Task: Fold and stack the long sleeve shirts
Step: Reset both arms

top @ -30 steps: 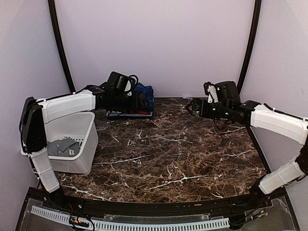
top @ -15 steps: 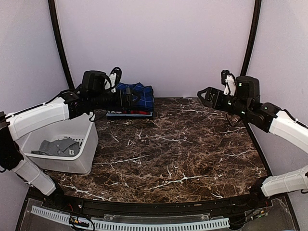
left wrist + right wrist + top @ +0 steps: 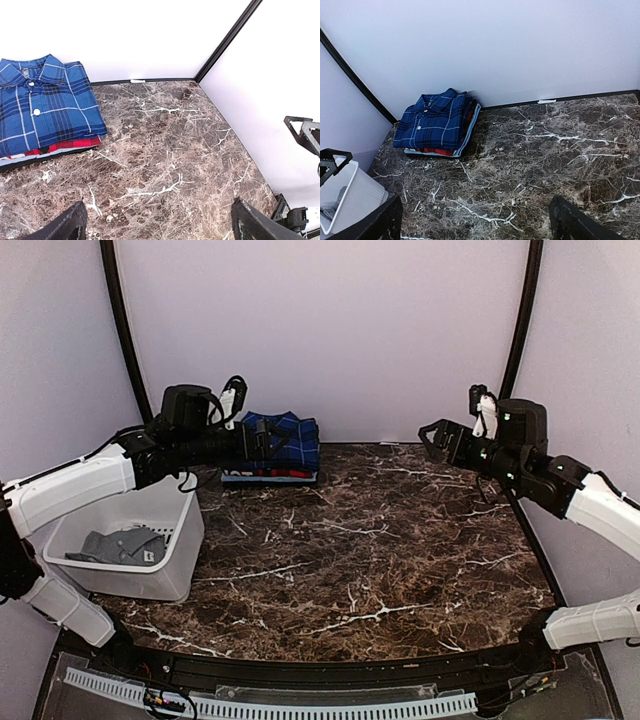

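Observation:
The long sleeve shirts lie folded in one stack (image 3: 290,450) at the back left of the table. The dark blue plaid shirt (image 3: 45,100) with white buttons is on top, and the red-and-black one (image 3: 65,146) shows as a strip beneath it. Both also appear in the right wrist view, the blue shirt (image 3: 435,120) over the red edge (image 3: 437,150). My left gripper (image 3: 262,443) hovers open beside the stack's left end, holding nothing (image 3: 160,227). My right gripper (image 3: 432,437) hangs open above the table's back right, far from the stack, also holding nothing (image 3: 475,220).
A white bin (image 3: 165,575) with a grey cloth (image 3: 122,545) inside stands at the left, under my left arm; its rim (image 3: 340,200) shows in the right wrist view. Walls close the table at the back and both sides.
My left arm has drawn back leftward off the stack, uncovering the blue shirt. My right arm has pulled back to the right and risen. Both grippers stay open.

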### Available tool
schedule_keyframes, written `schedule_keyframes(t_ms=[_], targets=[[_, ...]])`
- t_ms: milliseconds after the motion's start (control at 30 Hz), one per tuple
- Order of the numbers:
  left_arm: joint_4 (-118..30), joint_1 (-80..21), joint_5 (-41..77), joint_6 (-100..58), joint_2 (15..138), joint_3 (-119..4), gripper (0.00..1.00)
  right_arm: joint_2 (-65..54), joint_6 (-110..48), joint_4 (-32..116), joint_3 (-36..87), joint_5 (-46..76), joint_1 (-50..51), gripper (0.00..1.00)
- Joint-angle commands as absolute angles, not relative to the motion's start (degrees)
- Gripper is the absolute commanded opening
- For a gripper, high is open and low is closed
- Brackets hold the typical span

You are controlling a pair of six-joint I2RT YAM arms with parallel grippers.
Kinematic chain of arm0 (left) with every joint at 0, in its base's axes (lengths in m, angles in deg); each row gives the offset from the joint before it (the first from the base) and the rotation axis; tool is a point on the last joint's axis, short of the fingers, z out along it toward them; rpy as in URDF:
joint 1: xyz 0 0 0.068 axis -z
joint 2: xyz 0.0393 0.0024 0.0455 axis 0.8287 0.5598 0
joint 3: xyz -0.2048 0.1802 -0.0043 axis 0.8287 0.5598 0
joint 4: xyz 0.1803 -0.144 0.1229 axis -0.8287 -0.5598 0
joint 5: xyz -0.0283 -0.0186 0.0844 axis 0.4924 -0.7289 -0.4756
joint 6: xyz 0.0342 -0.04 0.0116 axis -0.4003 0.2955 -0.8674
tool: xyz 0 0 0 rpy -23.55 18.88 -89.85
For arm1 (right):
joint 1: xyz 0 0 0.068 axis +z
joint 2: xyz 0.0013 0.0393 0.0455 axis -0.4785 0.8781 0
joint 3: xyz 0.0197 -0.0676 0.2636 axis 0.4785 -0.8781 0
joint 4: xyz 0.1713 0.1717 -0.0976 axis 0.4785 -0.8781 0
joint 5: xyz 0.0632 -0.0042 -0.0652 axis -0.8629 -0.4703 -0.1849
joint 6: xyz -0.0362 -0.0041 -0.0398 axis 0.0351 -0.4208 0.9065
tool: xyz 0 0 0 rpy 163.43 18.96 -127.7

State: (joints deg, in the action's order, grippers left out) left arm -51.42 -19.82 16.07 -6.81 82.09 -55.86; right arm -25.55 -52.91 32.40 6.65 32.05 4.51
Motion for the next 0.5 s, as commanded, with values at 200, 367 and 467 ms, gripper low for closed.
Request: schedule_keyframes(t_ms=[200,367,467], targets=[[-51.7,-20.4,15.6,-7.6,79.0,-55.7,0.99,-22.4,-52.6,31.4,9.0,33.6,4.3,0.99],[-52.1,-20.5,15.4,-7.6,78.7,-55.4,0.99,-22.5,-52.5,31.7,8.6,33.7,4.3,0.99],[-52.2,-20.5,15.3,-7.4,78.8,-55.1,0.99,-22.4,-52.5,31.9,8.6,33.5,4.3,0.99]])
